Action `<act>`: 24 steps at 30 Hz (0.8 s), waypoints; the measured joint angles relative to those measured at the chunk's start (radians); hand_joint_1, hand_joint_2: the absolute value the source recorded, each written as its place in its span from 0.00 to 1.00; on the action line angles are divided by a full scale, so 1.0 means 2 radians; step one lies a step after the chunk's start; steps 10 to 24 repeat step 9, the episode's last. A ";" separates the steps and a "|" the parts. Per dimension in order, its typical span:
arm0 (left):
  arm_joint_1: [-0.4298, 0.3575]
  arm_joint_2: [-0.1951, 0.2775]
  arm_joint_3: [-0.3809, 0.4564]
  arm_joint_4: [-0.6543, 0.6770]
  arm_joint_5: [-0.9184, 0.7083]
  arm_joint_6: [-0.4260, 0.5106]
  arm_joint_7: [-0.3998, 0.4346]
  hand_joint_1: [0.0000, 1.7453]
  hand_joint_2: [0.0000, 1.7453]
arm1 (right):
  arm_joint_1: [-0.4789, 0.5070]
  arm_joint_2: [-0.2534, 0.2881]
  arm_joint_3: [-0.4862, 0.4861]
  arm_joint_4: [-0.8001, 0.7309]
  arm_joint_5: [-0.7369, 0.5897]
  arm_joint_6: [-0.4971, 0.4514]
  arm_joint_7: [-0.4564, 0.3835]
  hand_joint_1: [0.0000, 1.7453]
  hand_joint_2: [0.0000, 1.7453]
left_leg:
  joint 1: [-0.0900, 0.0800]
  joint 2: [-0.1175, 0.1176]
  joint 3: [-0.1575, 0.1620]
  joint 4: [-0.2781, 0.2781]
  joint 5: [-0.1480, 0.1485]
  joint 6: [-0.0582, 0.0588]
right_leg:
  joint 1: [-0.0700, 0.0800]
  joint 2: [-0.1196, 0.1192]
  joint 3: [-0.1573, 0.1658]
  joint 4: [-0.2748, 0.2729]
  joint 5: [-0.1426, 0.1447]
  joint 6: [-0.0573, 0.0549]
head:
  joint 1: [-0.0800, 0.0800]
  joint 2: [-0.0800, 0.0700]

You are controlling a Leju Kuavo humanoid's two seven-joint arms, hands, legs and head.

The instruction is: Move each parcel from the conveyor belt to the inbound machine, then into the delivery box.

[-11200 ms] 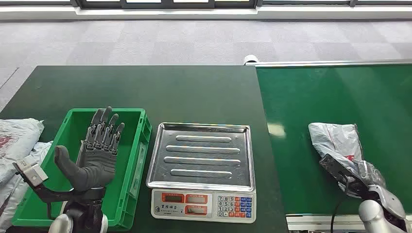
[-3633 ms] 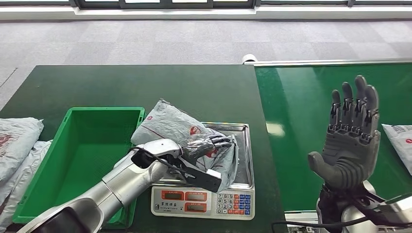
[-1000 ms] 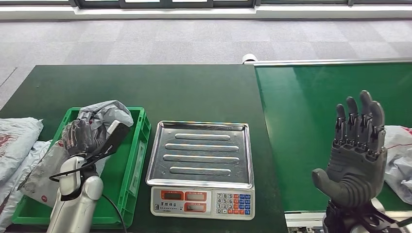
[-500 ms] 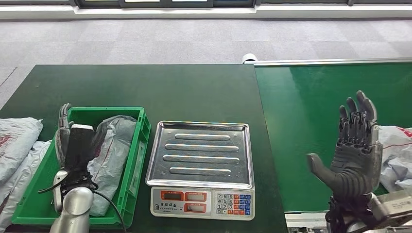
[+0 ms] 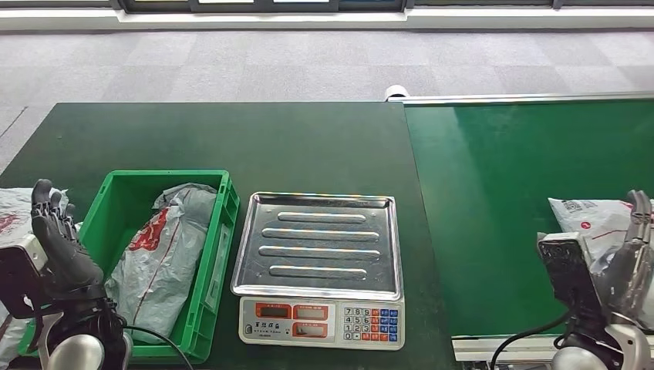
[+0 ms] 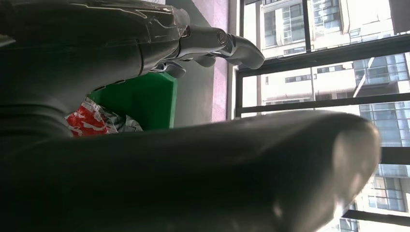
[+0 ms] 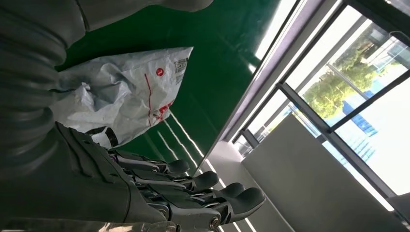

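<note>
Head view, lower left: left hand [image 5: 58, 250] raised just outside the left wall of the green box [image 5: 218, 254], fingers straight and apart, holding nothing. Grey parcel with red print [image 5: 162, 247] lying inside the box, slanted from the upper right corner toward the near wall; bare green floor visible along the box's left side. More grey bags [image 5: 11, 212] at the left edge of the frame, outside the box.

Centre: scale [image 5: 320, 266] with bare steel tray, keypad along its near edge. Narrow strip of dark table [image 5: 231, 139] between box and scale; wide open table across the upper part of the frame.

Right: conveyor belt [image 5: 501, 193] bounded by a metal rail at its far edge, open green surface over most of its length. Second parcel [image 5: 598, 227] at the lower right of the frame, on the belt, close to the frame edge. Right hand [image 5: 628, 258] just beside that parcel, fingers extended and spread, gripping nothing; contact with the parcel cannot be told.
</note>
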 joint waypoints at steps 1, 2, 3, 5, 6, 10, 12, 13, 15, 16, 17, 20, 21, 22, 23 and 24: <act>0.001 0.000 0.000 -0.003 0.002 -0.001 0.000 0.00 0.00 | 0.000 -0.001 -0.002 0.003 0.004 -0.001 0.003 0.00 1.00 | 0.000 0.000 0.000 0.000 0.000 0.000 | 0.000 0.000 0.000 0.000 0.000 0.000 | 0.000 0.000; 0.002 0.000 0.000 -0.006 0.005 -0.005 -0.001 0.00 0.00 | -0.001 -0.003 -0.005 0.006 0.016 -0.003 0.011 0.00 1.00 | 0.000 0.000 0.000 0.000 0.000 0.000 | 0.000 0.000 0.000 0.000 0.000 0.000 | 0.000 0.000; 0.003 0.000 0.000 -0.009 0.010 -0.010 -0.003 0.00 0.00 | -0.001 -0.006 -0.007 0.010 0.033 -0.005 0.023 0.00 1.00 | 0.000 0.000 0.000 0.000 0.000 0.000 | 0.000 0.000 0.000 0.000 0.000 0.000 | 0.000 0.000; 0.006 -0.001 0.000 -0.015 0.023 -0.024 -0.007 0.00 0.00 | -0.005 -0.015 -0.015 0.026 0.077 -0.006 0.051 0.00 1.00 | 0.000 0.000 0.000 0.000 0.000 0.000 | 0.000 0.000 0.000 0.000 0.000 0.000 | 0.000 0.000; 0.009 -0.001 0.000 -0.018 0.031 -0.030 -0.009 0.00 0.00 | -0.009 -0.023 -0.020 0.039 0.098 -0.002 0.062 0.00 1.00 | 0.000 0.000 0.000 0.000 0.000 0.000 | 0.000 0.000 0.000 0.000 0.000 0.000 | 0.000 0.000; 0.015 -0.002 0.000 -0.023 0.050 -0.046 -0.013 0.00 0.00 | -0.019 -0.049 -0.036 0.084 0.150 0.013 0.088 0.00 1.00 | 0.000 0.000 0.000 0.000 0.000 0.000 | 0.000 0.000 0.000 0.000 0.000 0.000 | 0.000 0.000; 0.015 -0.002 0.000 -0.023 0.050 -0.046 -0.013 0.00 0.00 | -0.019 -0.049 -0.036 0.084 0.150 0.013 0.088 0.00 1.00 | 0.000 0.000 0.000 0.000 0.000 0.000 | 0.000 0.000 0.000 0.000 0.000 0.000 | 0.000 0.000; 0.015 -0.002 0.000 -0.023 0.050 -0.046 -0.013 0.00 0.00 | -0.019 -0.049 -0.036 0.084 0.150 0.013 0.088 0.00 1.00 | 0.000 0.000 0.000 0.000 0.000 0.000 | 0.000 0.000 0.000 0.000 0.000 0.000 | 0.000 0.000; 0.015 -0.002 0.000 -0.023 0.050 -0.046 -0.013 0.00 0.00 | -0.019 -0.049 -0.036 0.084 0.150 0.013 0.088 0.00 1.00 | 0.000 0.000 0.000 0.000 0.000 0.000 | 0.000 0.000 0.000 0.000 0.000 0.000 | 0.000 0.000; 0.015 -0.002 0.000 -0.023 0.050 -0.046 -0.013 0.00 0.00 | -0.019 -0.049 -0.036 0.084 0.150 0.013 0.088 0.00 1.00 | 0.000 0.000 0.000 0.000 0.000 0.000 | 0.000 0.000 0.000 0.000 0.000 0.000 | 0.000 0.000; 0.015 -0.002 0.000 -0.023 0.050 -0.046 -0.013 0.00 0.00 | -0.019 -0.049 -0.036 0.084 0.150 0.013 0.088 0.00 1.00 | 0.000 0.000 0.000 0.000 0.000 0.000 | 0.000 0.000 0.000 0.000 0.000 0.000 | 0.000 0.000; 0.015 -0.002 0.000 -0.023 0.050 -0.046 -0.013 0.00 0.00 | -0.019 -0.049 -0.036 0.084 0.150 0.013 0.088 0.00 1.00 | 0.000 0.000 0.000 0.000 0.000 0.000 | 0.000 0.000 0.000 0.000 0.000 0.000 | 0.000 0.000; 0.015 -0.002 0.000 -0.023 0.050 -0.046 -0.013 0.00 0.00 | -0.019 -0.049 -0.036 0.084 0.150 0.013 0.088 0.00 1.00 | 0.000 0.000 0.000 0.000 0.000 0.000 | 0.000 0.000 0.000 0.000 0.000 0.000 | 0.000 0.000; 0.015 -0.002 0.000 -0.023 0.050 -0.046 -0.013 0.00 0.00 | -0.019 -0.049 -0.036 0.084 0.150 0.013 0.088 0.00 1.00 | 0.000 0.000 0.000 0.000 0.000 0.000 | 0.000 0.000 0.000 0.000 0.000 0.000 | 0.000 0.000; 0.015 -0.002 0.000 -0.023 0.050 -0.046 -0.013 0.00 0.00 | -0.019 -0.049 -0.036 0.084 0.150 0.013 0.088 0.00 1.00 | 0.000 0.000 0.000 0.000 0.000 0.000 | 0.000 0.000 0.000 0.000 0.000 0.000 | 0.000 0.000; 0.015 -0.002 0.000 -0.023 0.050 -0.046 -0.013 0.00 0.00 | -0.019 -0.049 -0.036 0.084 0.150 0.013 0.088 0.00 1.00 | 0.000 0.000 0.000 0.000 0.000 0.000 | 0.000 0.000 0.000 0.000 0.000 0.000 | 0.000 0.000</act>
